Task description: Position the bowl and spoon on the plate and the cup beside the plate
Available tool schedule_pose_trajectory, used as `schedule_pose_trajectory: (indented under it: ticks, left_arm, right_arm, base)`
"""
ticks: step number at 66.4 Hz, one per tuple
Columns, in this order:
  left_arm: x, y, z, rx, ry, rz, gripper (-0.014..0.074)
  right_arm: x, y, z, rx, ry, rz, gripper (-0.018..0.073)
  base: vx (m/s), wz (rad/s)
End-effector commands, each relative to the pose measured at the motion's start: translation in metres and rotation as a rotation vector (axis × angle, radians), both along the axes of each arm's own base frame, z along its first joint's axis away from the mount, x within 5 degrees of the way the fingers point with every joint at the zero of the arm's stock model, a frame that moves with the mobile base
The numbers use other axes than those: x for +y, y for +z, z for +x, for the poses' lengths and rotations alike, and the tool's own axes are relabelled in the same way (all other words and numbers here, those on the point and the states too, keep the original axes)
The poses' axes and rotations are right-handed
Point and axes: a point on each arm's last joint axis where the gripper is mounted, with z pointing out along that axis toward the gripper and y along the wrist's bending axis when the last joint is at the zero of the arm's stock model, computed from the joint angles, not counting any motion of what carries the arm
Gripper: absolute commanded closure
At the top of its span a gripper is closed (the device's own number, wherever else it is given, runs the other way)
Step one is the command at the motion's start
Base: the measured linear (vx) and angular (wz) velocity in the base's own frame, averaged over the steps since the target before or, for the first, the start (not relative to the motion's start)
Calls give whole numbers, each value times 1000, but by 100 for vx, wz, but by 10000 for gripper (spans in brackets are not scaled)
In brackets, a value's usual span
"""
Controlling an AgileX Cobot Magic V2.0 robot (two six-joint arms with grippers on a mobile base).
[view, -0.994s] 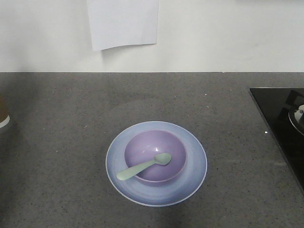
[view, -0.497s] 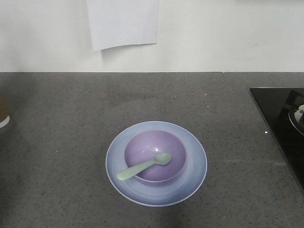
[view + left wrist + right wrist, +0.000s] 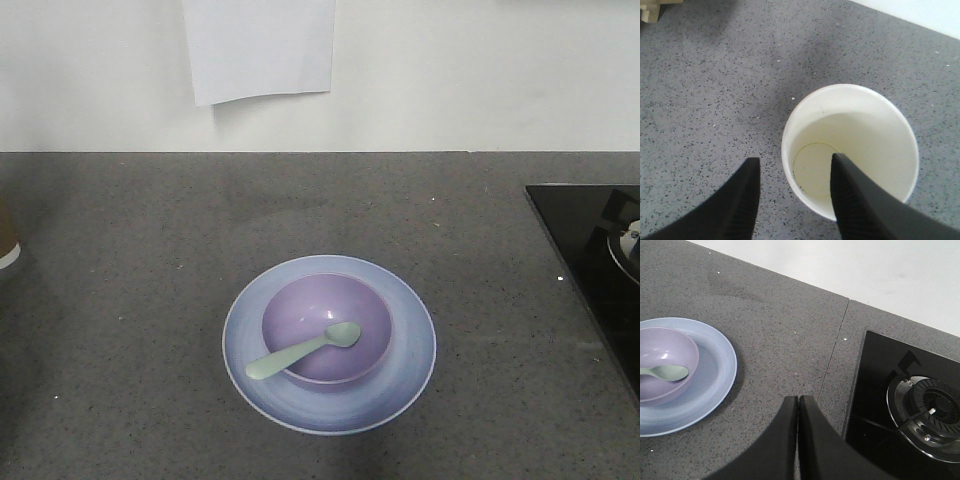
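Above the cup's (image 3: 850,150) rolled white rim, my left gripper (image 3: 792,195) spreads its fingers (neither inside the white interior); my right gripper (image 3: 798,440) stays pressed together.

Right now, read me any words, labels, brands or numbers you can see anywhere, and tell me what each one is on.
None can be read.
Sheet of paper on the wall: blank.
Cup: only its white inside shows, no print.
Plate, bowl, spoon: plain.
Stove: no legible marking.

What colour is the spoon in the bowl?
Pale mint green; the spoon shows best in the front-facing view, resting in the bowl.
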Motion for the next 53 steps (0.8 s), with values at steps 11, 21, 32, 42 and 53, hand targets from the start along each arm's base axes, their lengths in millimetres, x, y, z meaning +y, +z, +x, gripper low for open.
schedule_pose_trajectory:
  ticks: [11,21,32,42,53]
  left_arm:
    - [2,16,6,-115,-2,43,267]
    - [4,7,12,-102,-3,42,267]
    - [6,-6,18,-63,-3,29,267]
    - [8,-10,22,-65,-3,31,267]
    - [8,-11,23,-74,-4,34,277]
  right_arm:
    - [0,12,1,-82,6,15,564]
    - [0,12,0,-78,4,18,564]
    - [0,11,0,-76,0,25,564]
    - [0,11,0,-72,-2,28,564]
    - [0,11,0,-63,-5,29,564]
  base:
    - [0,0]
    - [0,0]
    - [0,0]
    - [0,0]
    - [0,0]
